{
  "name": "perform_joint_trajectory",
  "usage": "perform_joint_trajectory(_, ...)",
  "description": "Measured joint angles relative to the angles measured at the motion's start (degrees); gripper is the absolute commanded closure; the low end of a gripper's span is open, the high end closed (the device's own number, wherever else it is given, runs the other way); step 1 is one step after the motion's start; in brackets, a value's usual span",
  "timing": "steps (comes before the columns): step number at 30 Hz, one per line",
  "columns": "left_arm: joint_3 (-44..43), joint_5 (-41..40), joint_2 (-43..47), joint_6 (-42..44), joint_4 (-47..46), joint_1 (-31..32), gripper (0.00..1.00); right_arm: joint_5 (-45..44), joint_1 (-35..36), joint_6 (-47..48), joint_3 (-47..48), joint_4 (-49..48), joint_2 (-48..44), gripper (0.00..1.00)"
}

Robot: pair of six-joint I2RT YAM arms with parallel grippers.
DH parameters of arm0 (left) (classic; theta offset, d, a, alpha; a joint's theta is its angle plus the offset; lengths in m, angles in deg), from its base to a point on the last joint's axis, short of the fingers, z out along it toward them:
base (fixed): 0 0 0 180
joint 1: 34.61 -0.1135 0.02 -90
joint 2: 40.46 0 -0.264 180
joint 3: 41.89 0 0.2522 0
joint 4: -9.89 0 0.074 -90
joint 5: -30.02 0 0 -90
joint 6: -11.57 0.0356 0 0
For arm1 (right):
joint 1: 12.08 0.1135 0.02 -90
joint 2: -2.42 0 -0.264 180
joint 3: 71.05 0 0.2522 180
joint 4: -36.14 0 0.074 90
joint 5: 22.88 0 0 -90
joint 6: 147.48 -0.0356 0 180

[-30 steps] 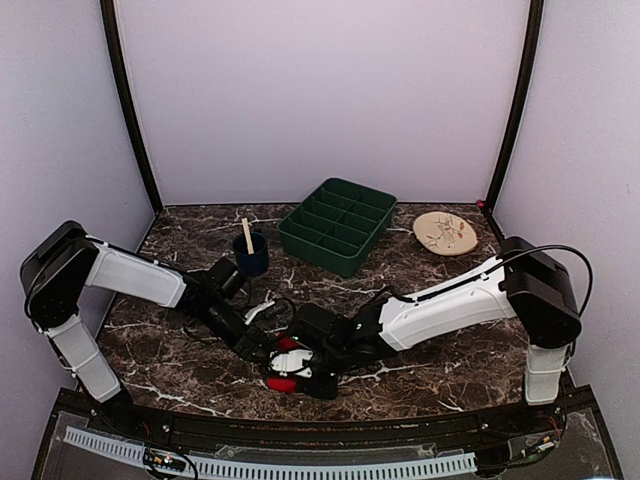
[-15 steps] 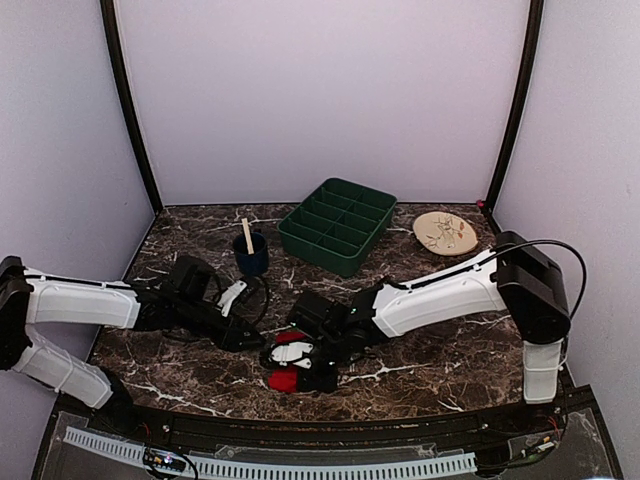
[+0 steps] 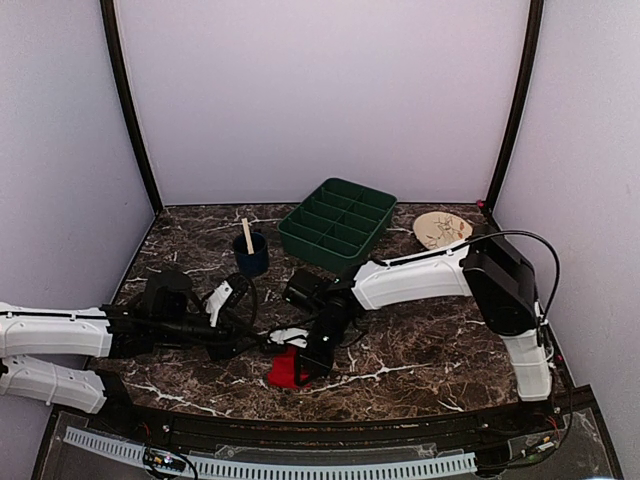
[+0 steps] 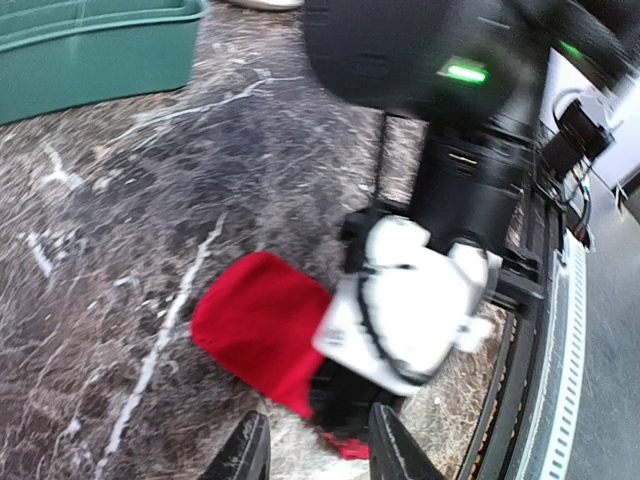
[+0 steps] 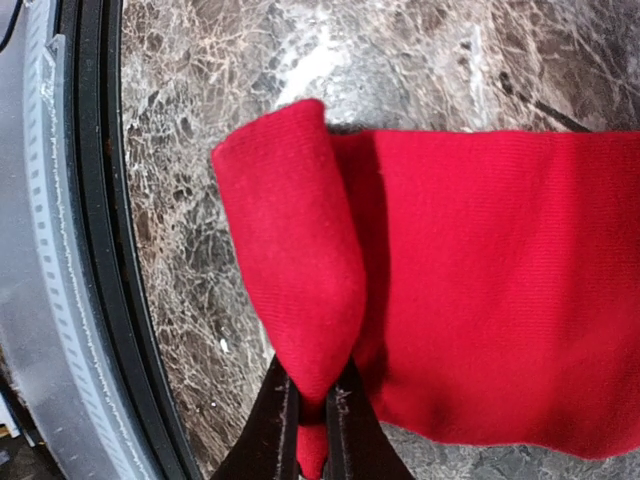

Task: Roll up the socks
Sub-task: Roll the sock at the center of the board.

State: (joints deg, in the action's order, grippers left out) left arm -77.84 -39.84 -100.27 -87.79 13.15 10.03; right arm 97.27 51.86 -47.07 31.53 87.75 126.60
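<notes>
A bright red sock (image 3: 284, 373) lies on the marble table near the front edge. In the right wrist view one end of the red sock (image 5: 480, 290) is folded over into a thick lip. My right gripper (image 5: 312, 415) is shut on the tip of that lip. From above, the right gripper (image 3: 305, 362) points down and forward onto the sock. My left gripper (image 4: 318, 455) is open, empty, and a little short of the red sock (image 4: 255, 320). In the top view the left gripper (image 3: 252, 345) sits just left of the sock.
A green compartment tray (image 3: 338, 225) stands at the back centre. A dark blue cup (image 3: 251, 255) with a wooden stick is to its left. A round wooden plate (image 3: 443, 231) lies at the back right. The black front rail (image 5: 90, 250) runs close beside the sock.
My left gripper has risen and drawn back to the left, away from the sock. The right wrist has swung round to point forward over the sock, still gripping it.
</notes>
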Motion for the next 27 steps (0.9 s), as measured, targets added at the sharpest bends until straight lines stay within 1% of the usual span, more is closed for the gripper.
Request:
perform_joint_trajectory(6, 0.0, -1.16, 0.07, 3.43, -0.33, 4.92, 0.65, 4.33, -1.38, -0.02, 5.05, 5.01, 3.58, 1.0)
perform_joint_trajectory(11, -0.26, -1.99, -0.42, 6.88, 1.03, 7.28, 0.65, 8.13, -1.62, 0.13, 7.43, 8.83, 5.79, 1.0)
perform_joint_trajectory(18, -5.27, -4.42, -7.06, 13.03, 5.92, 11.67, 0.62, 12.61, -1.97, -0.26, 7.72, 15.08, 7.04, 1.0)
perform_joint_trajectory(27, -10.43, -6.49, -12.96, 18.47, 11.02, 14.75, 0.6, 14.01, -2.25, -1.38, 7.93, 20.15, 7.78, 1.0)
